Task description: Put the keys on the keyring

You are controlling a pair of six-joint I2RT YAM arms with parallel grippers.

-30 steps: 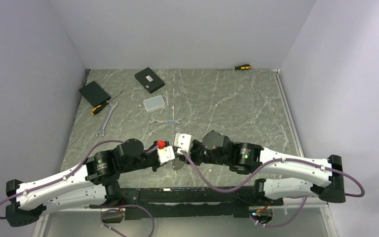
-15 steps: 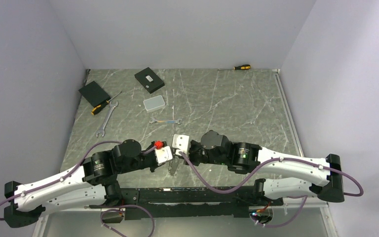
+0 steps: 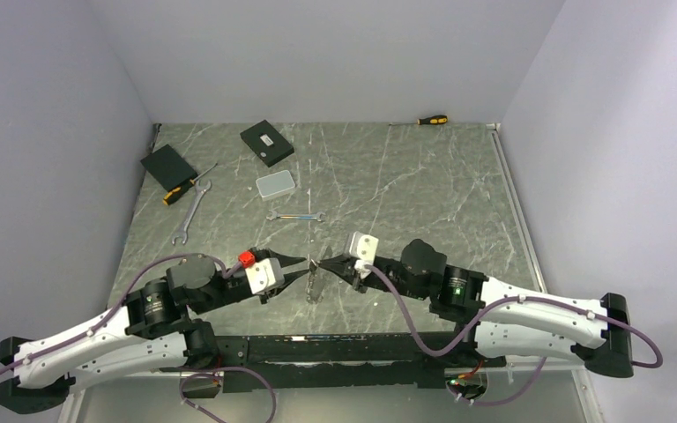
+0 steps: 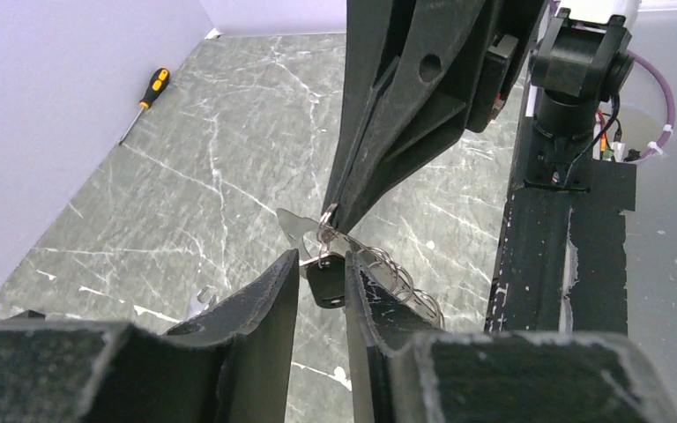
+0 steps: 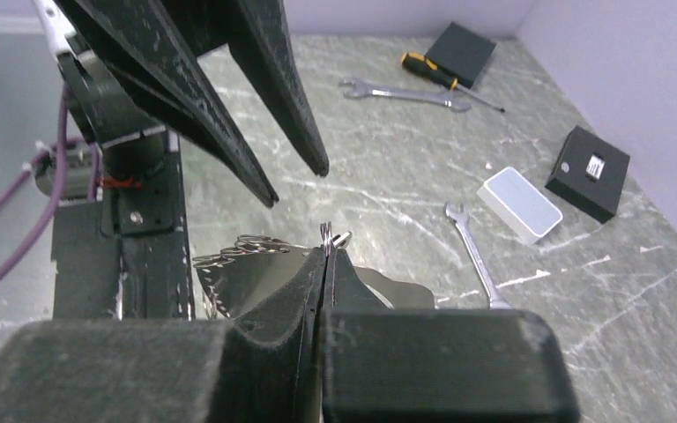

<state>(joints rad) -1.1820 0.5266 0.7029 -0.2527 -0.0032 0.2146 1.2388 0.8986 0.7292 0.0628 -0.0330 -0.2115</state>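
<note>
Two grippers are facing each other tip to tip just short of the table's (image 3: 423,198) 6 o'clock edge. The left gripper (image 4: 322,269) is pointing toward 3 o'clock with its fingers standing apart. The black head of one of the keys (image 4: 324,287) is hanging in the gap between them; contact cannot be determined. The keyring (image 4: 392,275) is trailing as a chain-like loop toward 5 o'clock in the left wrist view. The right gripper (image 5: 326,253) is pointing toward 9 o'clock with its fingers pressed together, clamping the keyring's wire at their tips.

Around the tips, in the top view:
- A large wrench (image 3: 189,214) and a screwdriver (image 3: 181,189) are crowding the 10 o'clock corner.
- A small wrench (image 3: 296,216) is lying at 11 o'clock, well apart.
- Open surface is extending toward 1 through 3 o'clock, up to the metal edge rail (image 3: 516,207).
</note>
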